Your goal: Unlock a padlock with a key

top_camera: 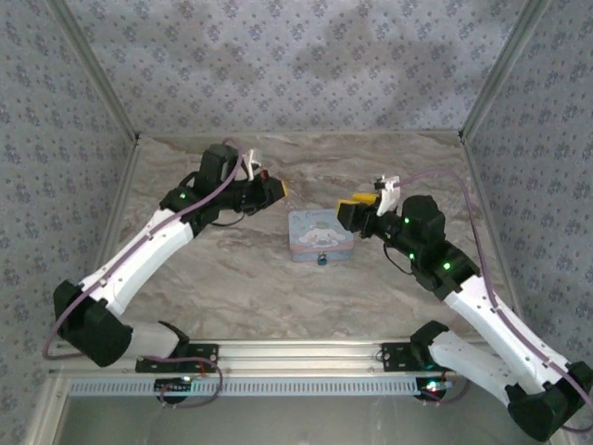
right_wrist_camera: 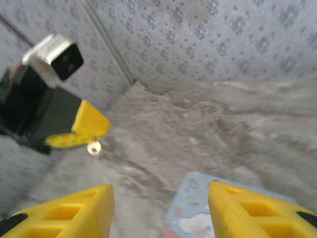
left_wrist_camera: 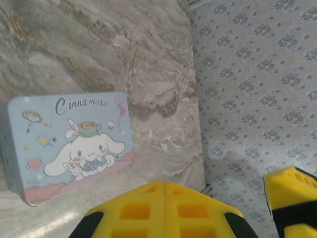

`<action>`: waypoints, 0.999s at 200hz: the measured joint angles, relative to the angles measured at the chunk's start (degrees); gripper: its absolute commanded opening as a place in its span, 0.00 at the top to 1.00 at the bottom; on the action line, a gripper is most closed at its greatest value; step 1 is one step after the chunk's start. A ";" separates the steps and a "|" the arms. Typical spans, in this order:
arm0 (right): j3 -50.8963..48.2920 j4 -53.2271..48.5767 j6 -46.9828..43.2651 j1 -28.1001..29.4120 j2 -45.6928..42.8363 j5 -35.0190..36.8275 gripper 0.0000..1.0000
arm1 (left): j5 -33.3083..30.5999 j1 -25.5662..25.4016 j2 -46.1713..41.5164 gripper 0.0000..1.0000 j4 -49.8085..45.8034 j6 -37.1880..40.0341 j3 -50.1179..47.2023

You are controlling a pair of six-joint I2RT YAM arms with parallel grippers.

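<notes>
Nearest us, the padlock [top_camera: 322, 260] lay touching the tin box [top_camera: 320, 232] at its six o'clock edge, held by nothing. The tin box was lidded, so we could not see inside. At its two o'clock the right gripper [top_camera: 352, 207] hung part open and empty. At ten o'clock the left gripper [top_camera: 276, 190] was closed, a small silvery key [right_wrist_camera: 93, 148] at its tip. We judged the key in hand and the lock unsteadied. Next, the right gripper should take the key from the left gripper.

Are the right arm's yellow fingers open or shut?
Open. The right wrist view shows the right fingers apart, with bare table and a corner of the blue tin between them.
</notes>
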 measured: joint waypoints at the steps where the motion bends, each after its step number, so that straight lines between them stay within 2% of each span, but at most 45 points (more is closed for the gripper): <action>1: -0.11 0.22 0.39 -0.13 0.07 -0.28 0.42 | -0.07 0.00 -0.11 1.00 0.13 0.09 -0.15; 24: -3.39 8.46 11.58 -3.50 2.64 -8.61 0.37 | -1.70 -0.26 -2.40 1.00 3.54 2.54 -2.82; 52: -7.26 20.85 23.80 -5.09 5.81 -15.85 0.36 | -2.84 -1.38 -4.50 1.00 8.57 3.76 -4.55; 100: -9.35 37.05 39.08 -5.01 10.54 -21.07 0.48 | -4.09 -4.94 -6.34 1.00 16.41 4.00 -5.46; 153: -9.38 42.14 41.40 -1.49 10.86 -21.51 0.48 | -4.55 -8.02 -7.26 1.00 23.74 2.08 -7.32; 200: -9.18 44.65 40.87 1.03 11.54 -21.24 0.54 | -5.38 -10.49 -7.26 1.00 26.34 1.16 -7.58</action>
